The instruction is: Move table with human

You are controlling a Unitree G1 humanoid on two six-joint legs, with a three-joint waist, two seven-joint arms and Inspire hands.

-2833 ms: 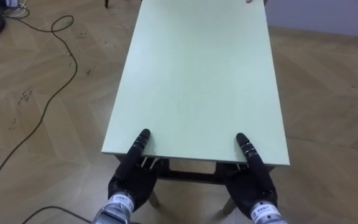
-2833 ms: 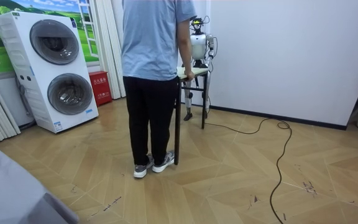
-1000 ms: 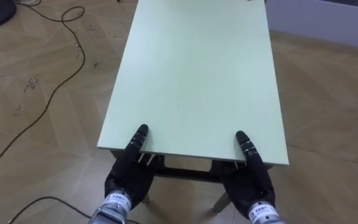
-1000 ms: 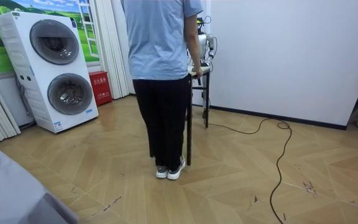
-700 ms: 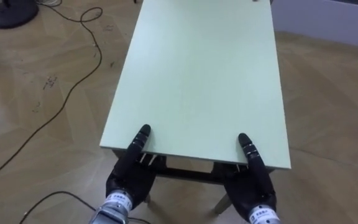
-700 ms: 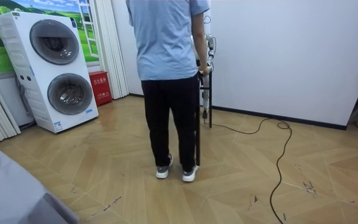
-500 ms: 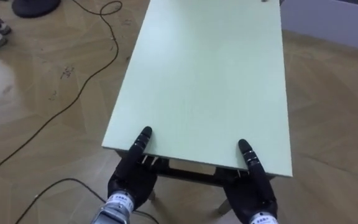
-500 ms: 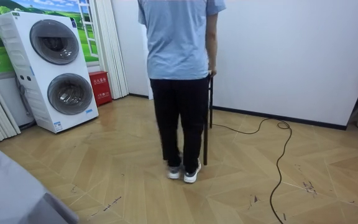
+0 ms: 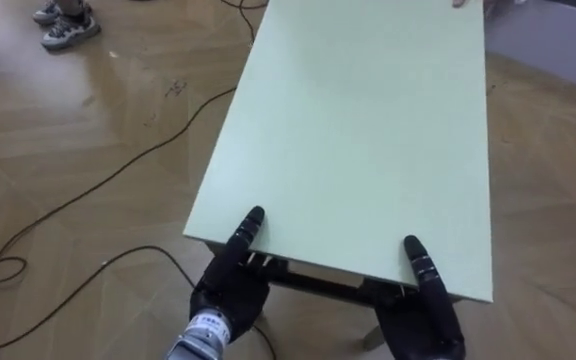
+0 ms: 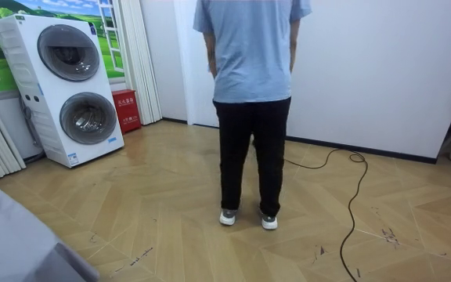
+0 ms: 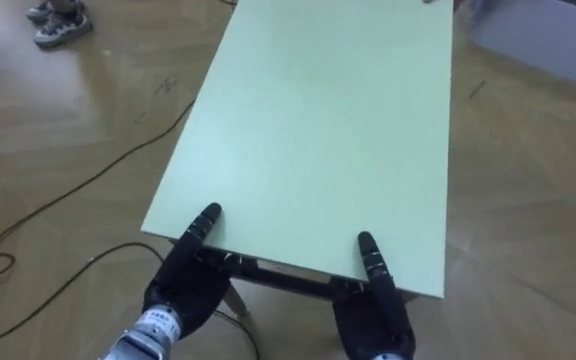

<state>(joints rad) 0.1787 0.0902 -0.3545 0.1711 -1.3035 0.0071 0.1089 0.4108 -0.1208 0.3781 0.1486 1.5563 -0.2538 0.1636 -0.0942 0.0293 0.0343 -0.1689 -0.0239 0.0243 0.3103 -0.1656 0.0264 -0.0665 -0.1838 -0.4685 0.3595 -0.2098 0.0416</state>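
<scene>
A pale green table (image 9: 358,130) stretches away from me, lifted off the wooden floor. My left hand (image 9: 230,285) grips its near edge at the left, thumb flat on top and palm beneath. At the near right corner my right hand (image 9: 423,315) holds the same edge the same way. A person's fingertip (image 9: 458,4) rests on the far edge. In the room view the person (image 10: 253,94) stands with their back to the camera, hiding the table and me. The right eye view shows the table (image 11: 318,130) with my left hand (image 11: 183,280) and right hand (image 11: 373,310) on it.
A dark cable (image 9: 68,200) snakes over the floor left of the table. A pair of shoes (image 9: 63,22) shows at the far left. A grey wall base (image 9: 558,30) runs at the far right. Stacked washing machines (image 10: 69,86) stand at the room view's left.
The person has stepped towards the room view's right with the table's far end and now hides the table and me. My view has swung, bringing the shoes in. Both grips are unchanged.
</scene>
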